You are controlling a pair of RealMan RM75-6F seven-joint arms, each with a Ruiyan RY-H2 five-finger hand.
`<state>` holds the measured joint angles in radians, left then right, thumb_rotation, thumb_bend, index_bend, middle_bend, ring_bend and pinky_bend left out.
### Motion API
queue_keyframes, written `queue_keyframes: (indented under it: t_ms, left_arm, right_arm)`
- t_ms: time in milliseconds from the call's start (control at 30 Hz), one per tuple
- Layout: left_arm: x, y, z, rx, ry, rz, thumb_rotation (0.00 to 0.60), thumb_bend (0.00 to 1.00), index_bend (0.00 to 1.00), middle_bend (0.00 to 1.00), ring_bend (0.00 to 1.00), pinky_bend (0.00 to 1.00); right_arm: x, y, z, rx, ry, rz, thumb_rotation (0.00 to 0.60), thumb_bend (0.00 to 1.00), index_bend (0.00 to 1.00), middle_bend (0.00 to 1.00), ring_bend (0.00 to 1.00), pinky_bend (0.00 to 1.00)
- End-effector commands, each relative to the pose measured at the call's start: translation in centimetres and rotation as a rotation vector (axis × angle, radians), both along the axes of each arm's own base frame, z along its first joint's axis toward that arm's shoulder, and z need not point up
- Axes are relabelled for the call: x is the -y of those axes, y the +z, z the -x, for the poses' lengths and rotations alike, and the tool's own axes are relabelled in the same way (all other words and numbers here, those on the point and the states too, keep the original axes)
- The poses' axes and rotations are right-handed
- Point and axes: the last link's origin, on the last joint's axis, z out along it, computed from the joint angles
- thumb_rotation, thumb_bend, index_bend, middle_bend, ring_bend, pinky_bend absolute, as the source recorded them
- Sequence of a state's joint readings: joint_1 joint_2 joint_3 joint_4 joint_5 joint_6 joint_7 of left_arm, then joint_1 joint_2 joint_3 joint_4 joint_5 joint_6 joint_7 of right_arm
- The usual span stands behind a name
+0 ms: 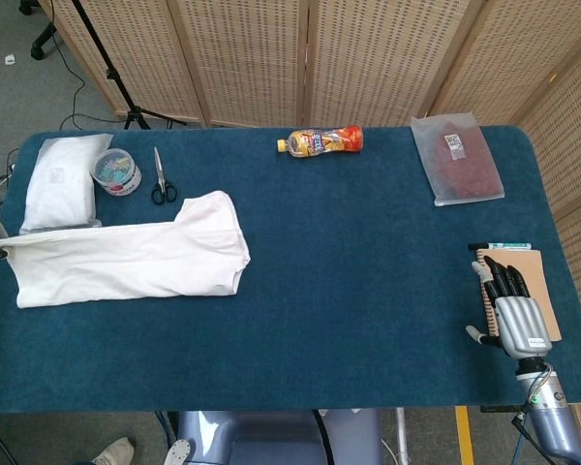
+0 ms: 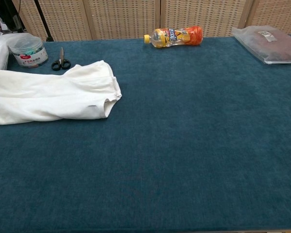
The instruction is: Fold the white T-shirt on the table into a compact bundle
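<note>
At the desk's point(image 1: 368, 320) near right corner, the right hand point(image 1: 516, 311) hovers, fingers point(image 1: 504, 279) spread over a notebook point(image 1: 536, 263), holding nothing. Left hand barely visible at the left edge; grip unclear. White T-shirt point(image 1: 126, 258) stretched along the left edge, open blue desk between.

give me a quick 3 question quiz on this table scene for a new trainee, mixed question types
1. True or false: the white T-shirt lies at the table's left end, in the head view.
2. Multiple choice: what does the right hand hover over? A) scissors B) notebook C) bottle
3. Fill in: the scissors lie beside a clear round ____ of small items.

Key:
1. True.
2. B, the notebook at the table's right edge; its fingers are spread and hold nothing.
3. tub.
</note>
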<state>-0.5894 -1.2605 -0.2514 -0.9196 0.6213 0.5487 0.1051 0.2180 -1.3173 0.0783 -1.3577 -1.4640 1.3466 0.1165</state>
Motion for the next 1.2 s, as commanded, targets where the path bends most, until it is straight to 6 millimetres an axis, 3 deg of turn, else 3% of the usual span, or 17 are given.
queue_keyframes:
  t_ms: [33,133,300,467,967,1200]
  left_arm:
    - [0.3,-0.1,-0.5,0.079,-0.016,-0.005,0.6,0.6,0.8,0.0,0.0,0.0]
    - [0.5,-0.9,-4.8,0.254,-0.134,-0.02,0.6,0.6,0.79,0.0,0.0,0.0]
    - [0.5,-2.1,-8.7,0.309,-0.267,-0.027,0.6,0.61,0.8,0.0,0.0,0.0]
    - [-0.7,-5.0,-12.4,0.328,-0.352,0.001,0.6,0.61,0.8,0.0,0.0,0.0]
    - [-4.9,-14.2,-20.3,0.31,-0.391,0.072,0.6,0.62,0.8,0.0,0.0,0.0]
    - [-6.5,-16.9,-22.7,0.297,-0.401,0.075,0.6,0.62,0.8,0.0,0.0,0.0]
  right_arm:
    - [0.0,0.0,0.0,0.003,0.0,0.001,0.6,0.0,0.0,0.0,0.0,0.0]
    - [-0.1,0.2,-0.1,0.014,0.002,0.005,0.6,0.0,0.0,0.0,0.0,0.0]
    - [-0.1,0.5,-0.2,0.022,0.003,0.008,0.6,0.0,0.0,0.0,0.0,0.0]
    - [-0.1,0.5,-0.2,0.027,0.006,0.006,0.6,0.0,0.0,0.0,0.0,0.0]
    - [0.2,0.8,0.3,0.035,-0.015,0.008,0.6,0.0,0.0,0.0,0.0,0.0]
    - [0.2,0.8,0.5,0.038,-0.021,0.005,0.6,0.0,0.0,0.0,0.0,0.0]
